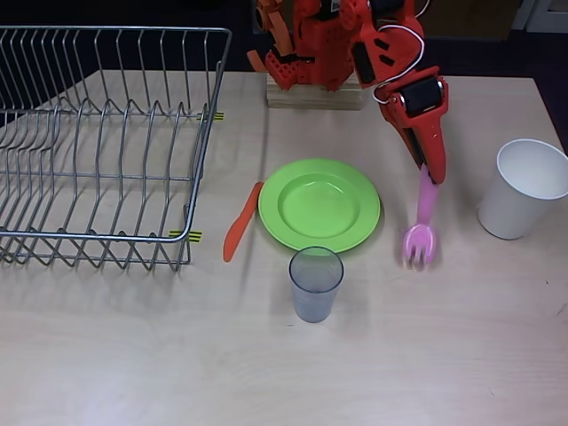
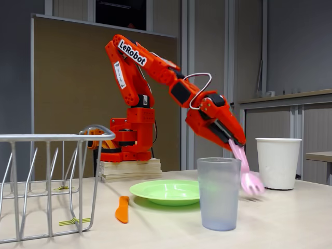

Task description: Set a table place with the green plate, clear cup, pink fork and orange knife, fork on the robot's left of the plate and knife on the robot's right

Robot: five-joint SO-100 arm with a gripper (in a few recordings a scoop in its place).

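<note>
I am counting from the overhead view: one green plate (image 1: pixel 319 203), one clear cup (image 1: pixel 315 282), one pink fork (image 1: pixel 422 225), one orange knife (image 1: pixel 240 222), one white cup (image 1: pixel 524 188), one wire dish rack (image 1: pixel 98 142). The plate is sitting near the middle of the table (image 1: pixel 266 355). The clear cup is standing upright at the plate's 6 o'clock, just beside its rim. The knife is lying flat at the plate's 9 o'clock, its upper tip touching or nearly touching the rim. I am seeing the gripper (image 1: pixel 428 169) clenched on the fork's handle end, at the plate's 3 o'clock, apart from the rim. In the fixed view the fork (image 2: pixel 245 168) is hanging tines-down from the gripper (image 2: pixel 232 142), slanting, tines blurred just above the table; I cannot tell whether they are touching it. The white cup is standing at the fork's 3 o'clock, well apart. The rack is occupying the 9 to 10 o'clock side.
</note>
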